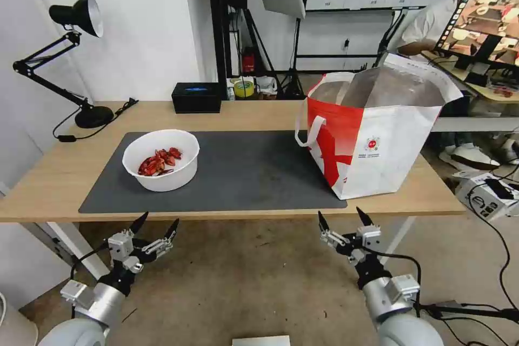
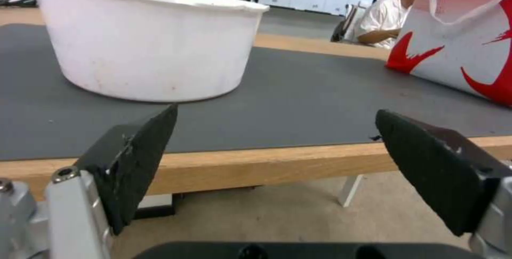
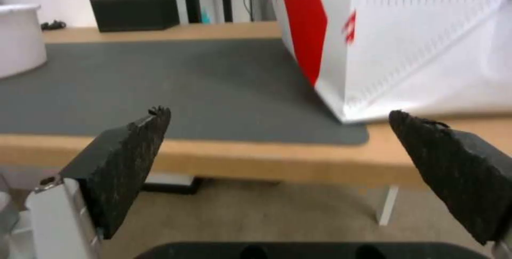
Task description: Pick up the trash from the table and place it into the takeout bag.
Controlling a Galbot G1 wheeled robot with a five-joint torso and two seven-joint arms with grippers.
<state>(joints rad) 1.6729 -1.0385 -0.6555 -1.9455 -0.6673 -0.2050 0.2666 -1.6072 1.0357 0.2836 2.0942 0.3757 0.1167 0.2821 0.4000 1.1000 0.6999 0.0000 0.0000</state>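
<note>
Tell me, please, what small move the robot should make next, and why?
Probably reach the left end effector forward and up toward the white bowl of red shells. The bowl sits on the dark mat nearest that arm, while both end effectors hang open and empty below the table edge. The right end effector waits near the takeout bag, whose mouth stands open.

Silver-grey arms, black cables, pointed black pads (image 2: pixel 136 163), visible screws

One white bowl (image 1: pixel 161 159) of red shells, one takeout bag (image 1: pixel 373 130) and one black box (image 1: pixel 197 97) stand on one table (image 1: pixel 48 178). One grey mat (image 1: pixel 243 173) lies there, with one desk lamp (image 1: pixel 75 59).
</note>
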